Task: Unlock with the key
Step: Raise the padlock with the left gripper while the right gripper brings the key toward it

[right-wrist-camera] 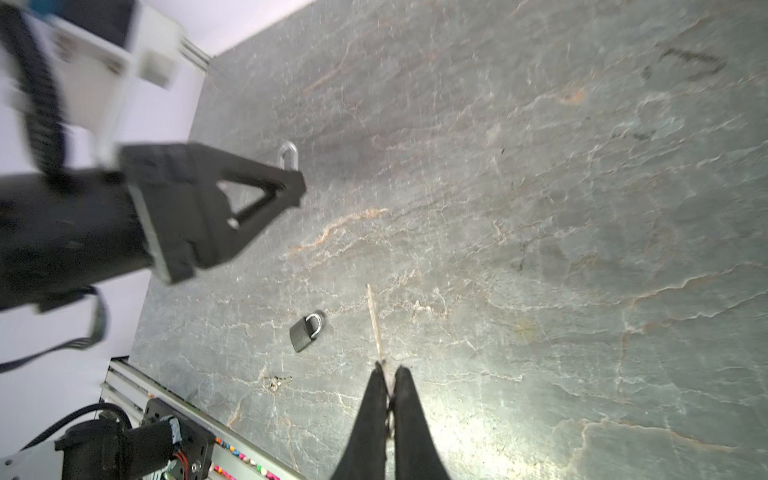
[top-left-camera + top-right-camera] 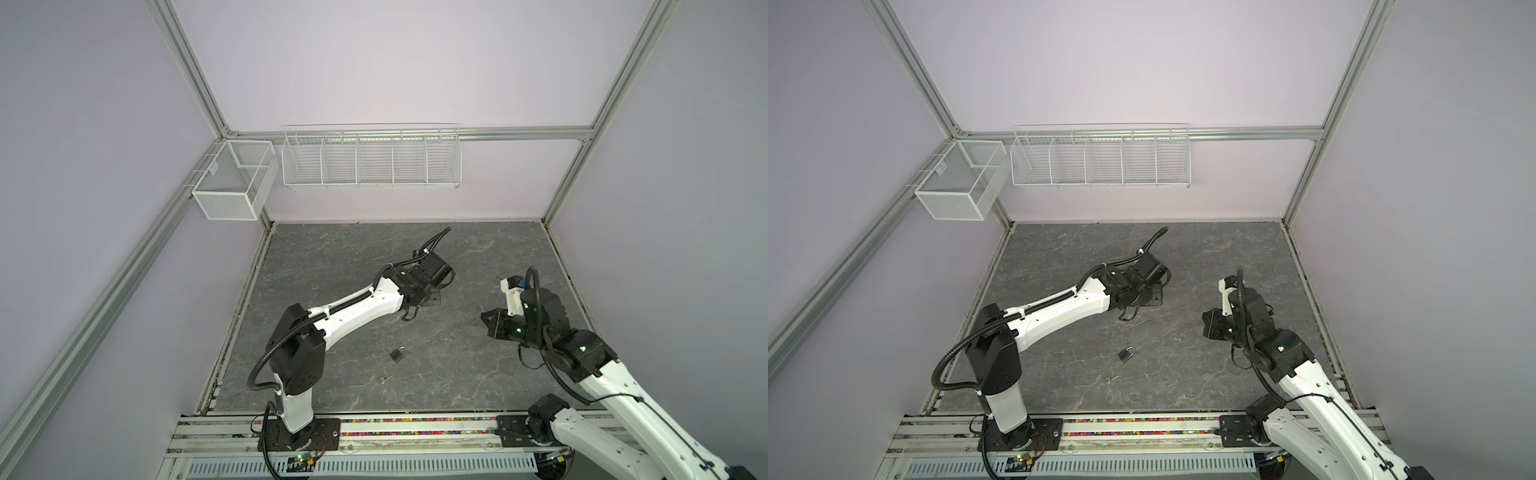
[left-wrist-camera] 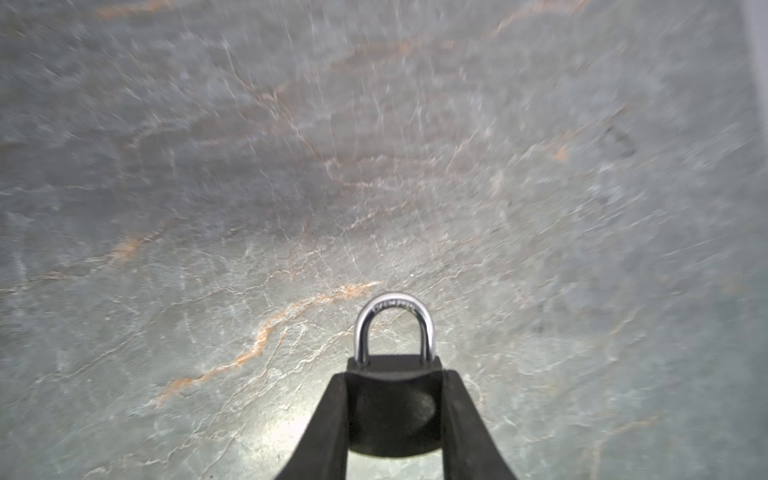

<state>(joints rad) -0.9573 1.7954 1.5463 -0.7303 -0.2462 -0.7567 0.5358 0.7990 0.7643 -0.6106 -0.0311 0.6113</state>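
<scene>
In both top views a loose padlock [image 2: 398, 354] [image 2: 1126, 354] lay flat on the grey mat [image 2: 332, 257]. The left arm [image 2: 365, 303] reached past the far side of it, with its working end tucked under the wrist housing and unreadable from above. The right gripper [image 2: 487, 318] [image 2: 1206, 320] hung well off to the right of the loose padlock and somewhat beyond it. Its tip pointed back toward the left arm, and whatever it carried was too small to make out there. In a top view, spare keys [image 2: 1111, 378] rested just on the near side of the loose padlock.

The left wrist view showed the left gripper [image 3: 394, 374] clamped on a second lock, the held padlock [image 3: 392, 411]. The dark body was pinched squarely between the two fingers, which pressed its flanks, and the silver shackle stood out past the fingertips, seated in the body at both legs. The mat behind was blurred.

In the right wrist view the right gripper [image 1: 390, 370] had its jaws pressed nearly together on the key [image 1: 375, 320] — a thin pale sliver seen edge-on, jutting straight out beyond the tips. The loose padlock [image 1: 306, 330] lay apart from that blade, untouched, with the spare keys [image 1: 275, 381] near it. Farther beyond it the left gripper [image 1: 297, 187] carried the held padlock [image 1: 288, 154] clear of the key, with only the shackle showing.
</scene>
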